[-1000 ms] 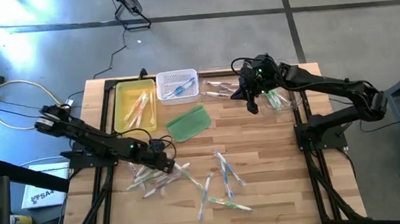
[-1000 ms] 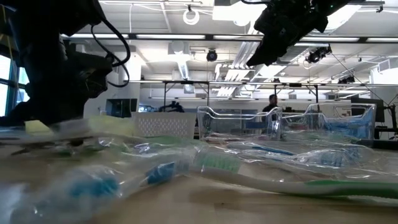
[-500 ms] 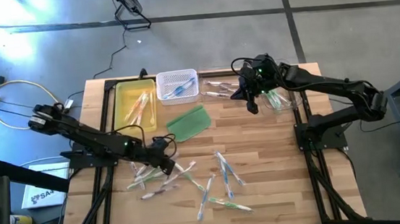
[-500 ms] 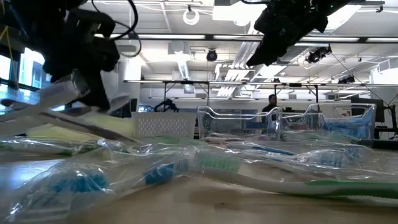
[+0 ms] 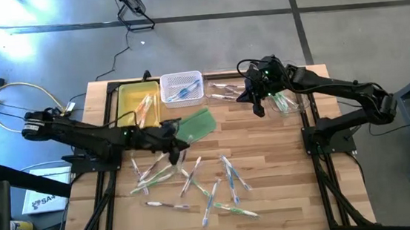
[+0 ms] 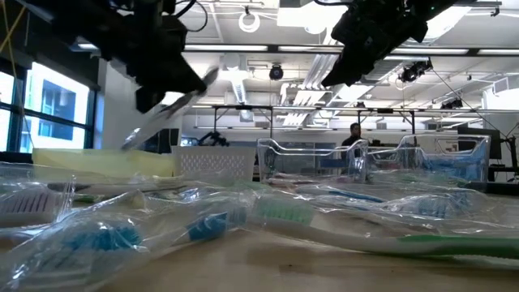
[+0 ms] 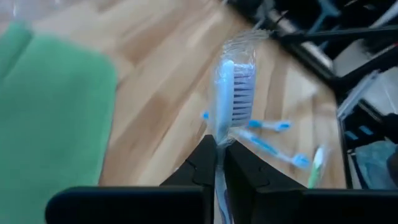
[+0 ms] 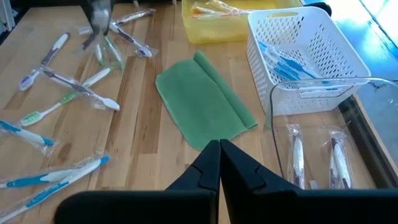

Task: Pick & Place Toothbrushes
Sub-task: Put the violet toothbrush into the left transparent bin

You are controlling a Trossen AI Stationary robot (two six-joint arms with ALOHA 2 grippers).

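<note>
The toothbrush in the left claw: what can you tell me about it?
The toothbrush is slim, with pale purple bristles on a light head, sealed in a clear shiny wrapper that crinkles past its tip. The left claw is shut on its handle, holding it lifted off the wooden table; only the claw touches it. From above it hangs near the green pad, in front of the yellow tray. In the low view it slants in the air.

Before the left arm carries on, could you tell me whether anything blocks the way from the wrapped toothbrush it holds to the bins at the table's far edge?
Nothing visible does. The left gripper holds the wrapped toothbrush lifted beside the green pad, which lies flat.
</note>
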